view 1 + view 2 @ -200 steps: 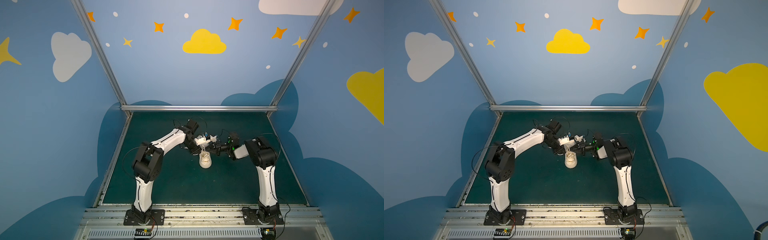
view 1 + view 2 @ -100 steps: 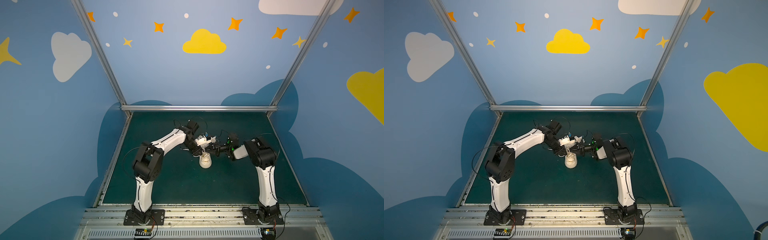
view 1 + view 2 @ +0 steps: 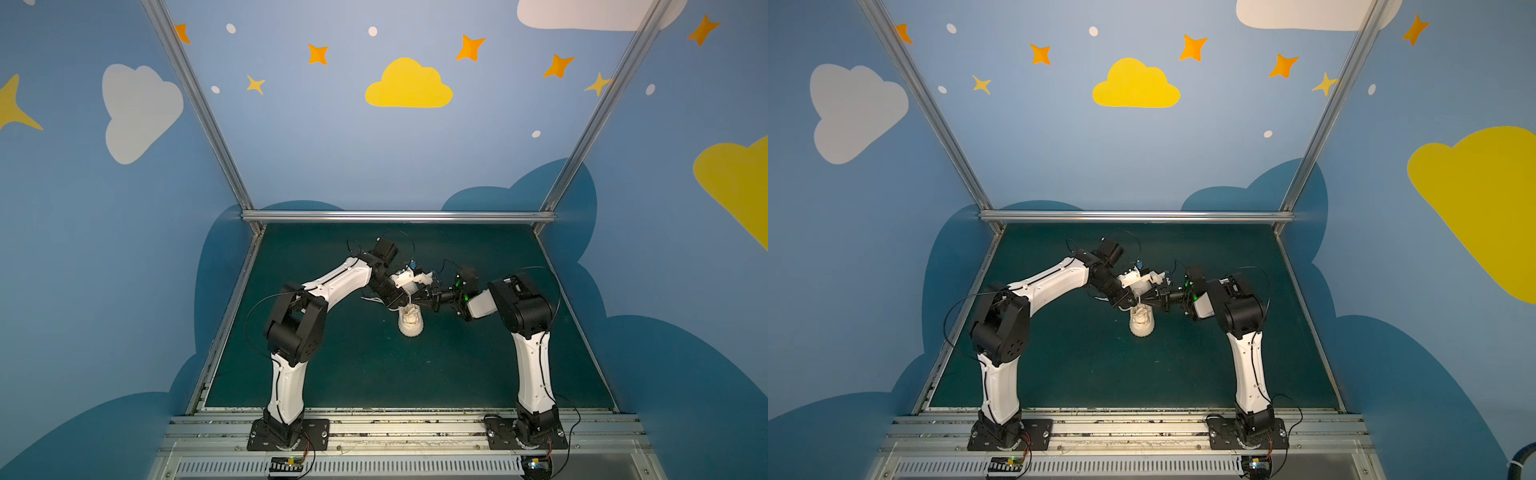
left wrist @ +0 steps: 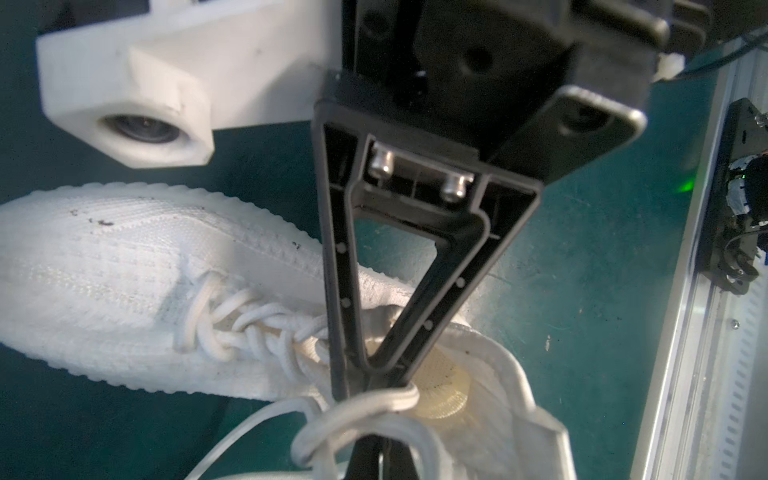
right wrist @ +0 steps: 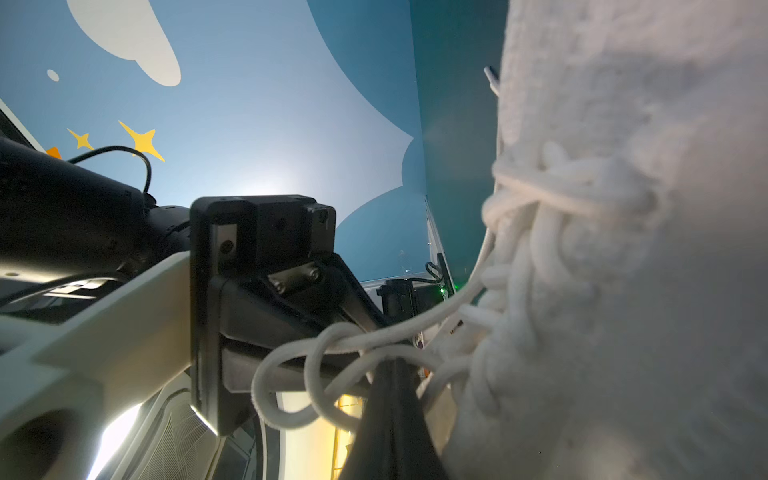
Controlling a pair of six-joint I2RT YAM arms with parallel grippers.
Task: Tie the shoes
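The shoes are one off-white knit sneaker [image 3: 410, 323] [image 3: 1142, 321] standing mid-mat, toe toward the back. Both grippers meet tip to tip just above its collar. My left gripper [image 3: 408, 300] [image 4: 380, 440] is shut, and a loop of cream lace [image 4: 365, 409] wraps round its tips. Facing it, my right gripper [image 3: 419, 301] [image 5: 395, 365] is shut on the lace [image 5: 332, 345], which arcs over its tip. The right gripper's black triangular fingers [image 4: 340, 291] come down over the sneaker's opening [image 4: 440, 386]. The laced tongue [image 5: 540, 232] fills the right wrist view.
A loose lace end [image 3: 371, 299] trails on the green mat [image 3: 357, 365] left of the sneaker. Blue walls close in the mat on three sides, with an aluminium rail [image 3: 399, 428] and both arm bases along the front.
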